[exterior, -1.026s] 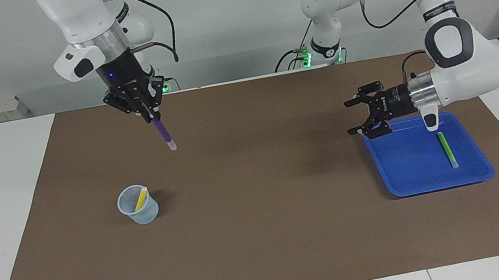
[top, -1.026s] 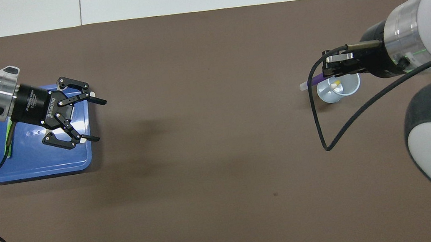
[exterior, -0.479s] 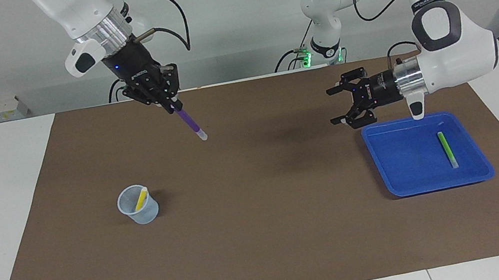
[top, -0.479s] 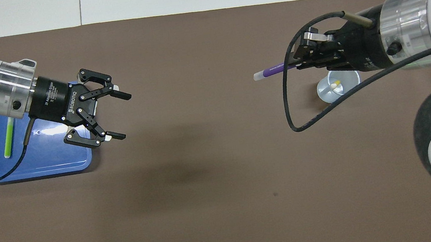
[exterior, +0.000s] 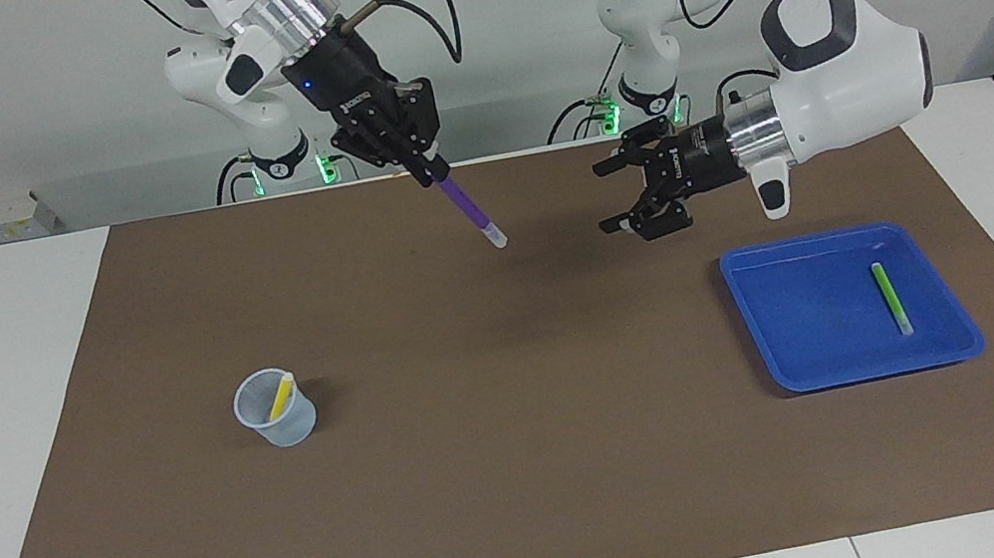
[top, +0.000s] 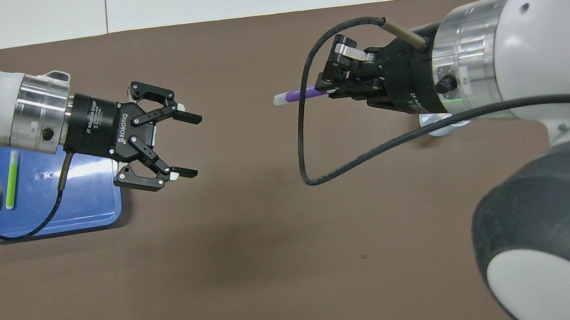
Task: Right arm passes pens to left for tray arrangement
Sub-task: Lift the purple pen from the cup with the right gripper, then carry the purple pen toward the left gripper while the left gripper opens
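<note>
My right gripper is shut on the purple pen and holds it up over the middle of the mat, white end toward the left gripper. My left gripper is open and empty in the air, beside the tray and facing the pen, with a gap between them. The green pen lies in the blue tray at the left arm's end. The yellow pen stands in a small translucent cup at the right arm's end.
A brown mat covers the table. In the overhead view the right arm hides most of the cup. A black cable hangs in a loop from the right wrist.
The right gripper has carried the purple pen up from over the cup toward the table's middle. The left gripper has risen off the tray and moved toward the pen, staying open.
</note>
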Tool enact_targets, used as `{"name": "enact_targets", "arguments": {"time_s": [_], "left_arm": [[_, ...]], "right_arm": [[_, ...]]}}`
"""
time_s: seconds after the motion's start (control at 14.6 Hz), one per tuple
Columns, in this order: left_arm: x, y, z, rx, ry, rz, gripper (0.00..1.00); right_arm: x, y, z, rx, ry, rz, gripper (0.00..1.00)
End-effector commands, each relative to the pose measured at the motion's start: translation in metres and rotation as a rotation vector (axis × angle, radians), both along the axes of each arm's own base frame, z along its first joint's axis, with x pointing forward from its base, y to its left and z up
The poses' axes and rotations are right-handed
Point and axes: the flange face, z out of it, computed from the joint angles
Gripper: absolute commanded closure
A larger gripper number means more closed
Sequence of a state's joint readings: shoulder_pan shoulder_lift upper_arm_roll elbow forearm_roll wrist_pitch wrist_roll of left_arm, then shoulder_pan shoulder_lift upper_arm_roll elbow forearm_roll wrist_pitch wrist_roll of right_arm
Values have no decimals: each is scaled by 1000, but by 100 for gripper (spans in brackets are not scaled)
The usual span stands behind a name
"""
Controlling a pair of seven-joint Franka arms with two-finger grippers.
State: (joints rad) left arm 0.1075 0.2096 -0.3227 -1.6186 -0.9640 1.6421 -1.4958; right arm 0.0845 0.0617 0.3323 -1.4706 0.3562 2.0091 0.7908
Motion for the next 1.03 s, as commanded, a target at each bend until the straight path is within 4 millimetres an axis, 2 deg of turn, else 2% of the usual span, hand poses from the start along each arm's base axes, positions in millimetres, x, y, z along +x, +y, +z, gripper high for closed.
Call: {"name": "enact_targets", "arguments": {"time_s": [0.0, 0.21, 0.34, 0.55, 0.75, 0.96], "left_arm": [[-1, -5, 10, -28, 42, 99, 12], [0, -18, 19, -56, 79, 156, 15], [-2, -33, 27, -66, 89, 200, 16], [-3, -33, 29, -57, 78, 210, 16], [-3, -32, 34, -60, 92, 226, 16], [-5, -29, 38, -58, 90, 225, 16]], "right_arm": [[1, 1, 1, 37, -6, -19, 100], [-5, 24, -4, 60, -32, -10, 100], [-8, 42, -10, 86, -39, -13, 100], [-7, 56, -18, 100, -43, -1, 100], [-7, 63, -24, 98, -36, 10, 100], [-9, 81, -31, 114, -47, 24, 100]]}}
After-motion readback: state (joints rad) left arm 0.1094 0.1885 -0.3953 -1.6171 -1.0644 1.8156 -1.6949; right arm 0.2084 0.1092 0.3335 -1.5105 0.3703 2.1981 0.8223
